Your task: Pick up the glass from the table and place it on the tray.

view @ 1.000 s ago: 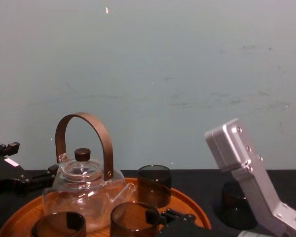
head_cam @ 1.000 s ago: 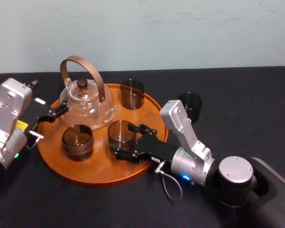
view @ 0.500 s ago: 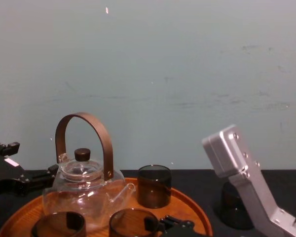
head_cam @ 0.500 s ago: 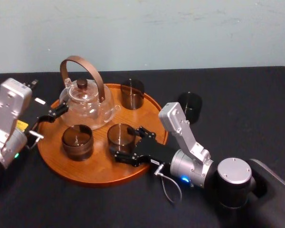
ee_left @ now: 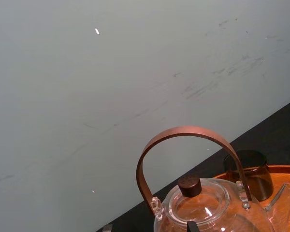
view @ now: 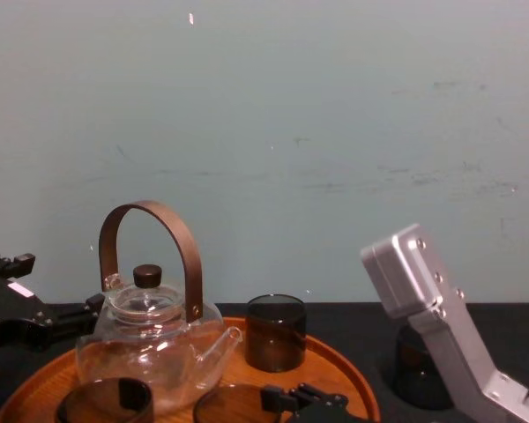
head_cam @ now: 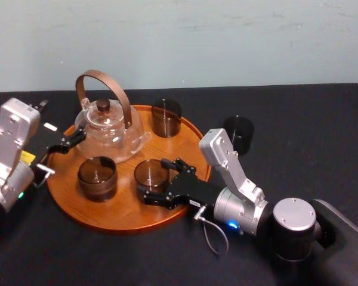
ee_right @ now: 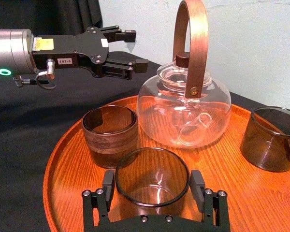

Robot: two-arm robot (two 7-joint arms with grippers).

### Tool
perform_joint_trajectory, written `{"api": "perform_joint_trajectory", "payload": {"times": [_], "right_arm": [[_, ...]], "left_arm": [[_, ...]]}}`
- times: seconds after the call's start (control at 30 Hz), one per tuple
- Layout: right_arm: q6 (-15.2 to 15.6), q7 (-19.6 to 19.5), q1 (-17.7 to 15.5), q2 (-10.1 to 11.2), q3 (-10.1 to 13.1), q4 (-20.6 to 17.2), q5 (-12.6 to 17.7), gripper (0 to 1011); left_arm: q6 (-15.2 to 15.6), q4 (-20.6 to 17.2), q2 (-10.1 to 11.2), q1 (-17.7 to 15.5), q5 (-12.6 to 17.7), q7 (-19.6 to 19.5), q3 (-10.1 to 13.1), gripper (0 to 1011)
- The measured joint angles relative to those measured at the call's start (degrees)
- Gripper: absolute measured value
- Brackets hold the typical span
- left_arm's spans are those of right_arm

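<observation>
Item: smoked glass tumbler (head_cam: 150, 171). Light, rigid, slick, likely breakable; best taken mid-wall. The right gripper (ee_right: 153, 180) straddles it, open, inside the wooden tray (ee_right: 67, 183) rim. The left gripper (ee_right: 141, 48) sits idle beside the glass teapot (ee_right: 183, 104), fingers apart, empty.

Pale grey-green painted wall (view: 335, 106), faint dark scuffs and streaks (view: 361, 187) across it, small white speck (view: 191, 18) high up, wall's foot meeting the flat matte black surface (head_cam: 310, 119), soft even light

Right pincer (head_cam: 154, 177) reaching forward low, left pincer (head_cam: 77, 138) parked, fingers parted
</observation>
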Motion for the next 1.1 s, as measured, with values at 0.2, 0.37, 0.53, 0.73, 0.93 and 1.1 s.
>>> {"api": "perform_joint_trajectory", "payload": {"times": [0.2, 0.37, 0.53, 0.73, 0.93, 1.1], "right_arm": [[0.0, 0.0, 0.0, 0.0, 0.0, 0.0, 0.0, 1002], [-0.3, -0.1, -0.4, 0.3, 0.4, -0.6, 0.3, 1002], [-0.6, -0.9, -1.3, 1.1, 1.0, -2.9, 0.3, 1002], [-0.7, -2.6, -3.4, 2.8, 2.0, -7.8, -0.3, 1002], [-0.6, -3.5, -6.3, 5.0, 3.6, -12.7, -0.3, 1002], [-0.9, -3.8, -9.0, 6.8, 5.1, -15.7, 0.2, 1002]], "left_arm": [[0.0, 0.0, 0.0, 0.0, 0.0, 0.0, 0.0, 1001], [0.0, 0.0, 0.0, 0.0, 0.0, 0.0, 0.0, 1001], [0.0, 0.0, 0.0, 0.0, 0.0, 0.0, 0.0, 1001], [0.0, 0.0, 0.0, 0.0, 0.0, 0.0, 0.0, 1001], [0.0, 0.0, 0.0, 0.0, 0.0, 0.0, 0.0, 1001], [0.0, 0.0, 0.0, 0.0, 0.0, 0.0, 0.0, 1001]]}}
